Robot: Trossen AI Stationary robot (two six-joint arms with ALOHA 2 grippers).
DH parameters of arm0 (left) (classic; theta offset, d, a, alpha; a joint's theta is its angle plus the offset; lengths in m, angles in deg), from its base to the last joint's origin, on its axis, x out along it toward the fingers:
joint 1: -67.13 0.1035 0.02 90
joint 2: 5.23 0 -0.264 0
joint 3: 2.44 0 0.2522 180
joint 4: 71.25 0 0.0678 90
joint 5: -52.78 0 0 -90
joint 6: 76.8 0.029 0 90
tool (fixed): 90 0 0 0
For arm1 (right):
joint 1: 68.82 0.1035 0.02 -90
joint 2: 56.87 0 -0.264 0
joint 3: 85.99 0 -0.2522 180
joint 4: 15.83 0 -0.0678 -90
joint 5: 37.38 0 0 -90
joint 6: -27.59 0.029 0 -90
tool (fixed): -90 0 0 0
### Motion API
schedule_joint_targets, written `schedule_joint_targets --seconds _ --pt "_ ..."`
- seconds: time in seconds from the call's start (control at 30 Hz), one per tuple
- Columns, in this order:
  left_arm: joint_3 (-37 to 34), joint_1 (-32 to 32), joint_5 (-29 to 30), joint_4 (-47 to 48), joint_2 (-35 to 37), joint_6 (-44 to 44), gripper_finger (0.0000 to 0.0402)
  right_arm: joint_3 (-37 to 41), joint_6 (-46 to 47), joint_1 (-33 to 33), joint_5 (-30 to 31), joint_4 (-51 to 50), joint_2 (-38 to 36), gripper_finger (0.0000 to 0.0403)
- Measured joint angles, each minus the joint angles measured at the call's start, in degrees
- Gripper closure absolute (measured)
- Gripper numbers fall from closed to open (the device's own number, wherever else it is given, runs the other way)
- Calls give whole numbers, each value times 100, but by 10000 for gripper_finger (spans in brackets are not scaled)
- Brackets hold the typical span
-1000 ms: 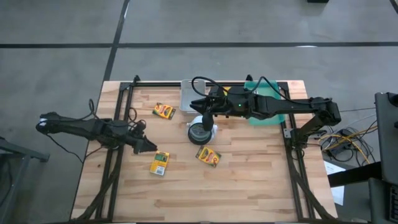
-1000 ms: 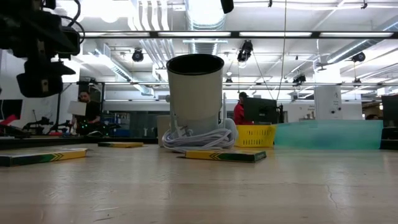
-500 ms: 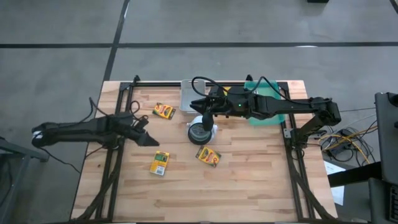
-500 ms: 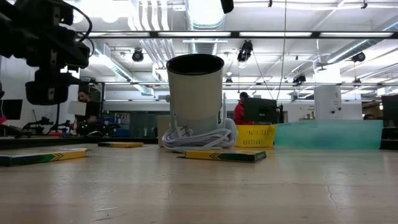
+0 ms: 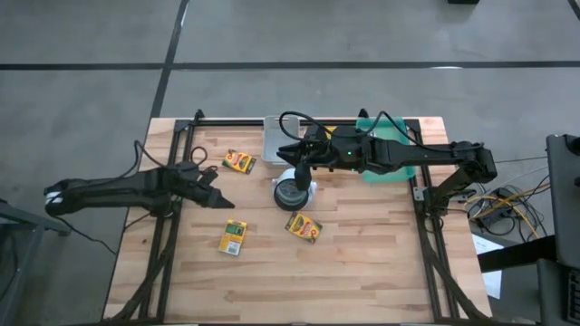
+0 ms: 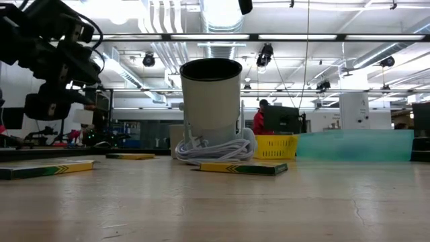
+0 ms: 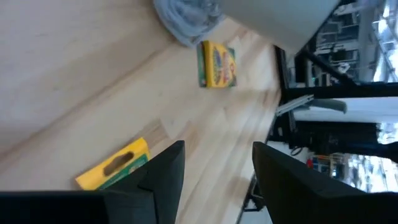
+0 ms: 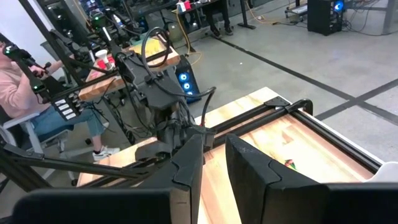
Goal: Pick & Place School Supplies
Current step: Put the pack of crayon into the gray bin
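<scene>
My left gripper [image 5: 224,205] hangs above the table [image 5: 362,272] with its fingers [image 7: 163,171] parted and nothing between them. Just ahead of its tips and a little below on the wood lies one crayon box [image 5: 233,238], which the wrist camera catches as a yellow-and-green edge [image 7: 115,163] beside the near finger. A second box [image 5: 304,226] sits farther out past the gripper, near the cup [image 5: 292,190], and shows again in the wrist view [image 7: 217,64]. A third box [image 5: 239,162] lies to the other side of the left gripper, toward the table's far edge.

My right gripper [image 5: 298,173] is held over the cup, fingers [image 8: 186,163] drawn close together with only a narrow gap; I see nothing held in them. The cup, pale with a dark rim, stands upright [image 6: 211,107] with a coil of white cord [image 6: 215,149] round its foot. Behind the right arm there is a teal tray [image 5: 385,149] and a flat grey tray [image 5: 275,138].

From table height, three boxes lie flat [image 6: 46,169] [image 6: 243,167], well apart, and the left gripper [image 6: 47,107] hangs above the first.
</scene>
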Motion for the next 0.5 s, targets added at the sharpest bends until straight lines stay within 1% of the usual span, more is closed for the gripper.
schedule_joint_targets --seconds 0.1,0.2,0.33,0.43,0.5 --pt "-17 0 -55 102 -6 -49 209 0 -1 0 0 -1 0 335" --pt "-57 2 -124 396 -15 -95 209 0 -1 0 0 1 0 335" --pt "-198 2 -607 700 -55 83 209 0 1 0 -1 1 0 335" --pt "-434 2 -807 566 -76 83 209 0 1 0 -2 1 2 335" --pt "-592 4 -829 410 -79 86 209 0 1 0 -1 1 2 335"
